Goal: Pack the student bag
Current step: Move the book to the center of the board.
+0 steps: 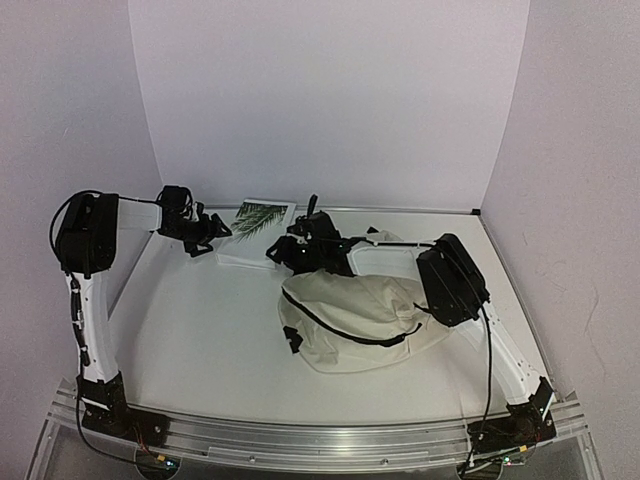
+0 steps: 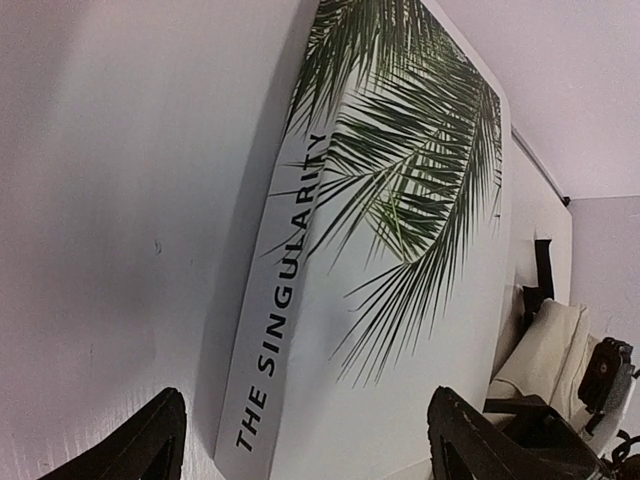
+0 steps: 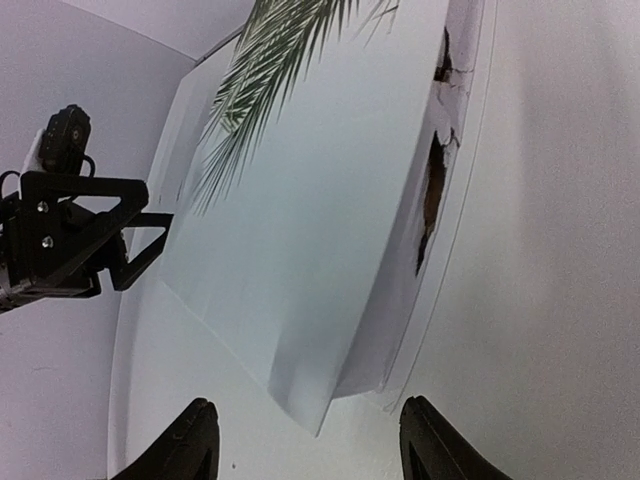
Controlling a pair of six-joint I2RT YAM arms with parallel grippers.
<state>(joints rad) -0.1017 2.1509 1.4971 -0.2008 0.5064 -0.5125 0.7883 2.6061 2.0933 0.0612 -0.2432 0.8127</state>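
A white book [image 1: 258,222] with a palm-leaf cover lies flat at the back of the table. Its spine [image 2: 275,330] reads "THE SINGULARITY". My left gripper [image 1: 210,238] stands open at the book's left end, and the book's near corner [image 2: 300,440] lies between its fingertips without touching them. My right gripper [image 1: 280,252] is open at the book's right end, with the corner [image 3: 320,415] just ahead of its jaws. The cream student bag [image 1: 360,310] lies crumpled right of centre, under the right arm, its black zipper showing. Neither gripper holds anything.
White backdrop walls close off the left, back and right. The book's page edge [image 3: 432,190] shows brown tears. An aluminium rail [image 1: 320,440] runs along the near edge. Bare white table [image 1: 200,340] lies left of the bag.
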